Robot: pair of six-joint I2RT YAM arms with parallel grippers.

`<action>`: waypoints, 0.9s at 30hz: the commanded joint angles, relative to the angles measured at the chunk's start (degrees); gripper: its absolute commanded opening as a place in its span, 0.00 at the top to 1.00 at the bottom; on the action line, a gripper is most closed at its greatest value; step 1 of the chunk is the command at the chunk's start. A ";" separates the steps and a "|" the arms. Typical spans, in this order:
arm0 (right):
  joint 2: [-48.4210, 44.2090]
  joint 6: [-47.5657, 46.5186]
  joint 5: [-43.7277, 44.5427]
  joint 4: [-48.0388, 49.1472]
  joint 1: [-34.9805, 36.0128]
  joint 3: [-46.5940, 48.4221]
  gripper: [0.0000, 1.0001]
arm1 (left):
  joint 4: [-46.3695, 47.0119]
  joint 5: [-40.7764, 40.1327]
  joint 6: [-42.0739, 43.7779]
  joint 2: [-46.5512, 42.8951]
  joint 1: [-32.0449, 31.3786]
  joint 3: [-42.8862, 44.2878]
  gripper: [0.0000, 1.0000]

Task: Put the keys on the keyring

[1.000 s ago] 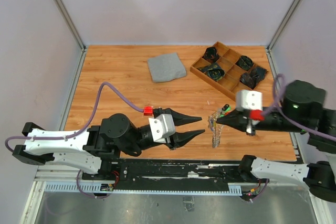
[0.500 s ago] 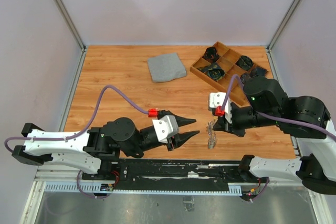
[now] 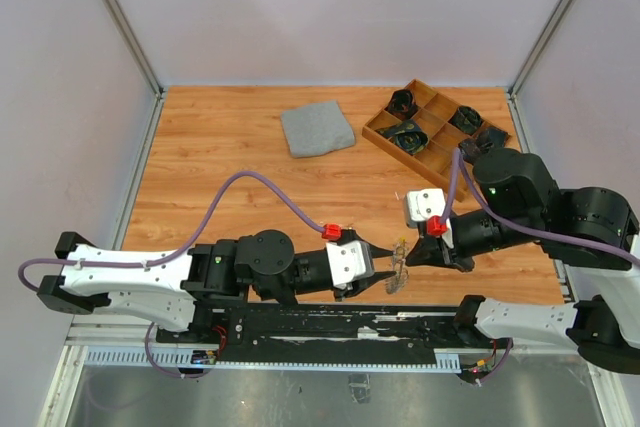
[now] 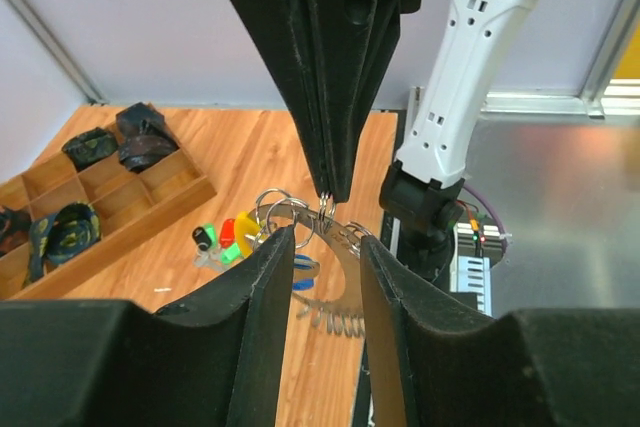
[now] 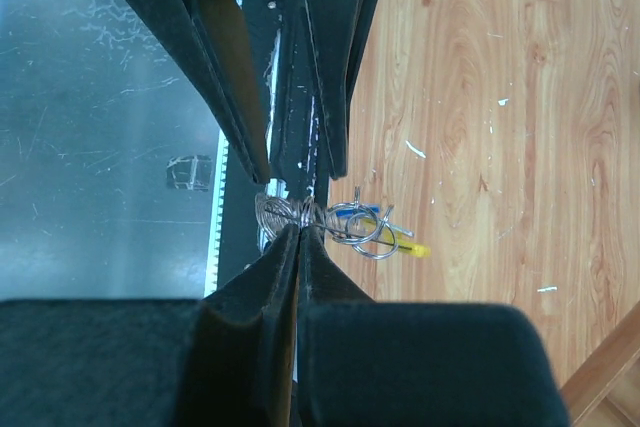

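My right gripper [image 3: 409, 253] is shut on the keyring [image 3: 401, 270], a silvery jagged loop held high above the table's near edge. In the right wrist view its fingertips [image 5: 303, 228] pinch the ring's coils [image 5: 276, 211], and a yellow key [image 5: 406, 246] and a blue key [image 5: 377, 215] hang off small rings beside them. My left gripper [image 3: 388, 266] is open, its jaws on either side of the ring. In the left wrist view [image 4: 325, 239] the ring [image 4: 340, 246] crosses the gap, with green [image 4: 231, 253], red [image 4: 229, 232] and yellow [image 4: 246, 226] keys hanging at the left.
A folded grey cloth [image 3: 317, 129] lies at the back middle. A wooden tray [image 3: 382, 133] with dark bundles in its compartments stands at the back right. The black rail [image 3: 300, 319] runs along the table's near edge, right under the grippers.
My left arm has reached right until its open jaws straddle the keyring. My right gripper has brought the ring down and toward the near edge, still shut on it.
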 commanded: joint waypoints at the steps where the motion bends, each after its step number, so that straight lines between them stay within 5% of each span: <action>1: -0.93 -1.28 -3.84 1.00 0.02 0.93 0.99 | -1.57 2.77 -0.18 1.74 -0.14 4.02 0.62; 14: -1.63 -1.09 -6.69 2.67 0.02 0.60 1.00 | -2.04 3.18 0.30 4.10 -0.12 6.39 0.67; 24: -1.93 -1.03 -6.49 4.00 0.02 0.38 0.99 | -2.36 4.22 0.68 4.78 -0.13 7.14 0.98; 27: -2.40 -0.90 -5.99 5.49 0.02 -0.08 0.99 | -1.20 4.09 0.87 4.32 -0.14 6.64 1.00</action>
